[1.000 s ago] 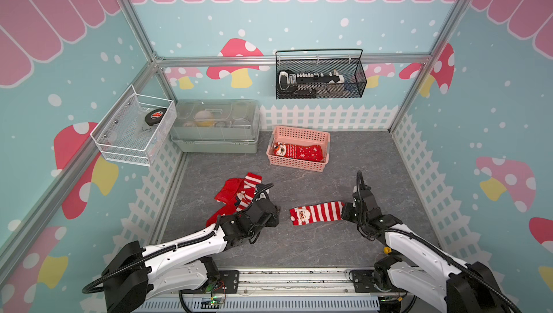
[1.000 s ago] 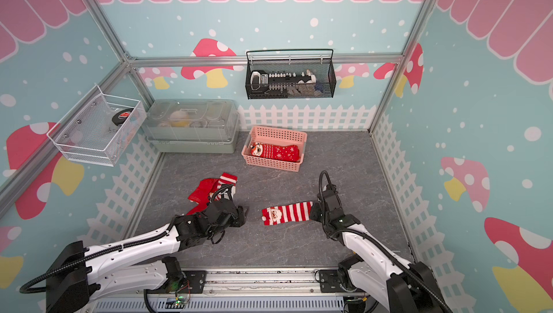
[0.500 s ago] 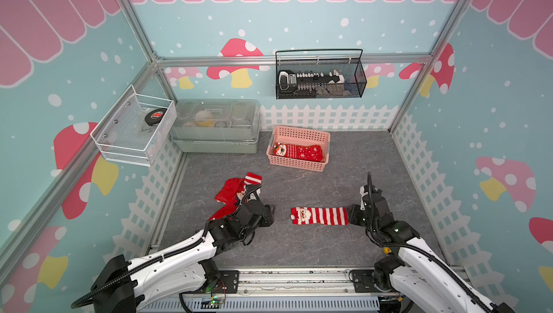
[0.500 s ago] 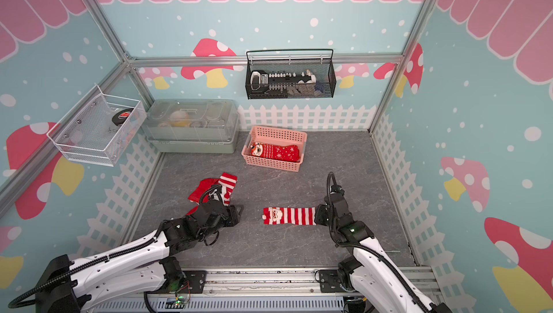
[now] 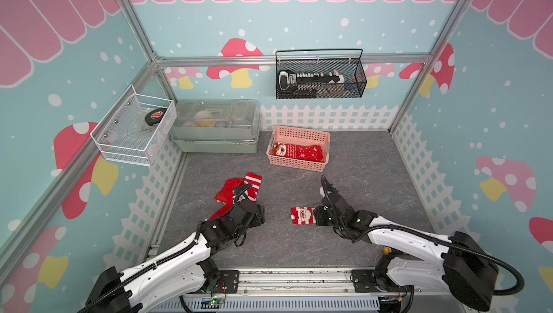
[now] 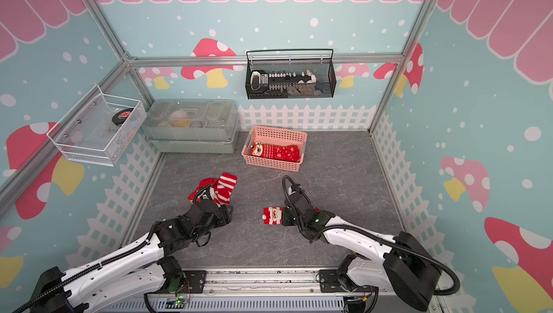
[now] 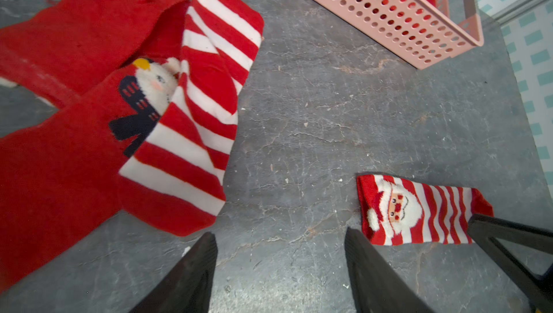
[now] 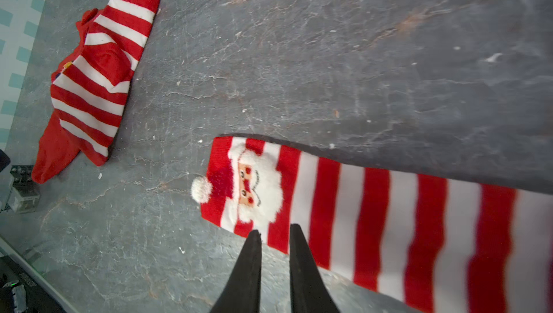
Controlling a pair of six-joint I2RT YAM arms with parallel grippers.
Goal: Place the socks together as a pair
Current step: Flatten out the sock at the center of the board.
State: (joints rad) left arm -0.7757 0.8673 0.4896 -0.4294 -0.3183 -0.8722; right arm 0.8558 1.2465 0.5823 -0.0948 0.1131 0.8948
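Grey stone-patterned tabletop [image 5: 368,183] inside a pastel mushroom-print enclosure [image 5: 299,24]; a red-and-white striped Santa sock [image 5: 302,215] lies near the front centre, its far end hidden under the right hand [image 8: 273,232]; that hand's fingers [image 8: 253,257] are nearly together, tips at the sock's edge beside the Santa face, and whether they pinch the fabric cannot be told; the left hand [image 7: 279,233] hangs open and empty over bare tabletop, between that sock and a heap of red socks [image 5: 226,190] on its left, a wide-striped sock [image 7: 203,111] lying on top; further back, a pink basket [image 5: 299,131] holds a snowflake sock [image 5: 300,151].
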